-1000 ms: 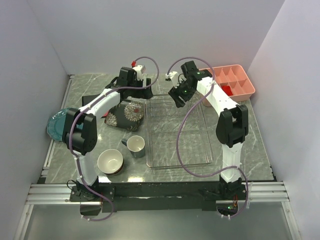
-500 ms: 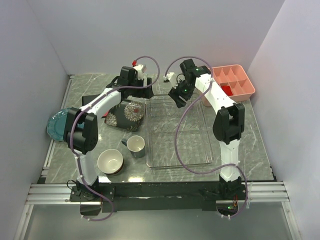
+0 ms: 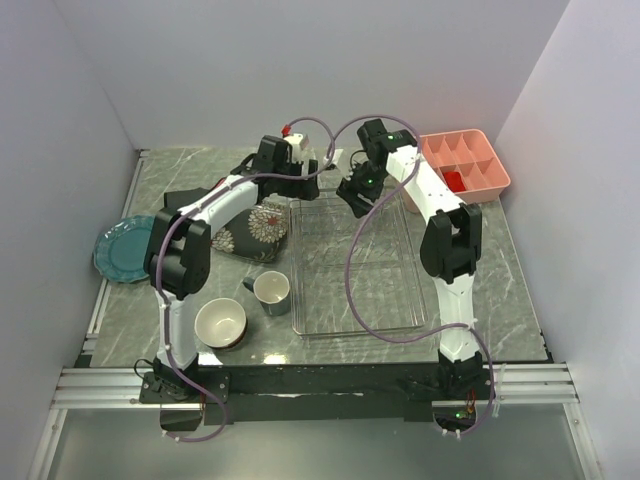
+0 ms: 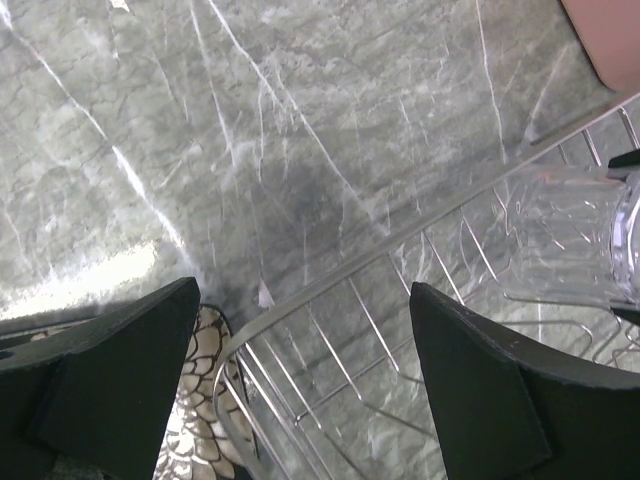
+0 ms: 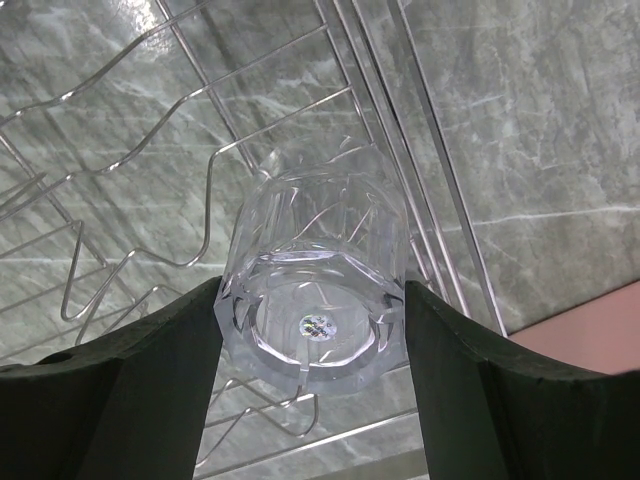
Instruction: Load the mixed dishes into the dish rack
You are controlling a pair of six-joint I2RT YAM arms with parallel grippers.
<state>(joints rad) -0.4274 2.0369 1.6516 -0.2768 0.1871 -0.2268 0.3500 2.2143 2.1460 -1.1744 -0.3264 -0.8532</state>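
Overhead, nearest the arm bases: dark cream-lined bowl (image 3: pixel 220 323) upright on the worktop (image 3: pixel 500 290), mouth up. Just beyond it and apart, grey-blue mug (image 3: pixel 270 292), upright, mouth up, handle to the left, just beside the left edge of the dish rack.

Dish rack (image 3: pixel 370 290): flat on the worktop, long axis near to far. No plate, bowl or mug seen in it.

Left of the rack's far end: square dark plate with white flowers (image 3: pixel 258 228), flat, turned corner-on. In the left wrist view its patterned edge shows at the rack's rounded corner; touching or not, cannot tell. Round blue plate (image 3: pixel 118 247) lies flat at the left worktop edge, well apart from the rack.

Left pincer (image 4: pixel 300 300): jaws spread wide, nothing between them. It hangs over the rack's far-left corner, the left finger above the flowered plate's edge, the right finger above the rack wires.

Right pincer (image 5: pixel 312 300): closed onto a clear faceted glass tumbler (image 5: pixel 315 240), both fingers pressed to its sides. The tumbler's long axis runs along the fingers. Its thick base appears to face the wrist camera, the other end towards the rack wires below. It sits over the rack's far end; contact with the wires cannot be told.

Farthest, right corner: pink compartment tray (image 3: pixel 480 150), with a small red item (image 3: pixel 453 180) in one cell, too small to identify.
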